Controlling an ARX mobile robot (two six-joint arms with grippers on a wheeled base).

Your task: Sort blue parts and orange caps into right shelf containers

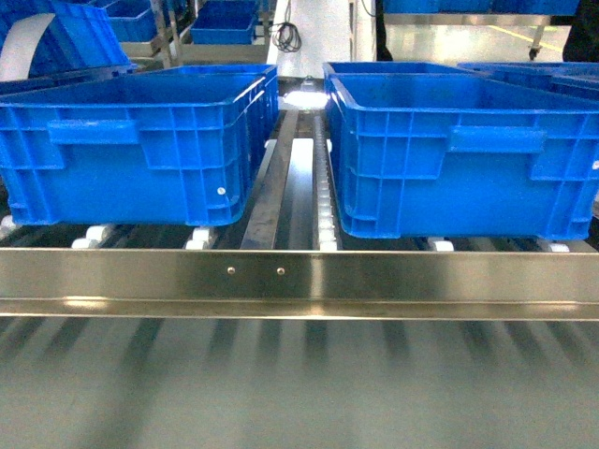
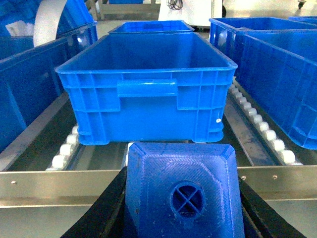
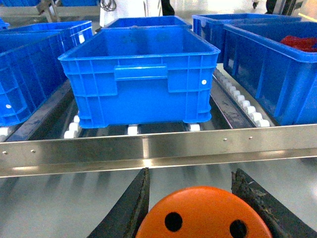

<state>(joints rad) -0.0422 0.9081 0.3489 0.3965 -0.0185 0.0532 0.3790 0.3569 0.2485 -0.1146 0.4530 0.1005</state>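
The left claw grips a blue part between its black fingers, just before a steel rail and a crate. The right claw clamps an orange cap, facing another crate.

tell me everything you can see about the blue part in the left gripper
The blue part is a bright-blue block with fine layered ridges like printed plastic, bevelled edges and a round hole crossed by an X-shaped web. It sits between the left gripper's dark fingers, which press its two sides, and its lower end is cut off by the frame. It is in front of the shelf's steel rail, facing a blue crate.
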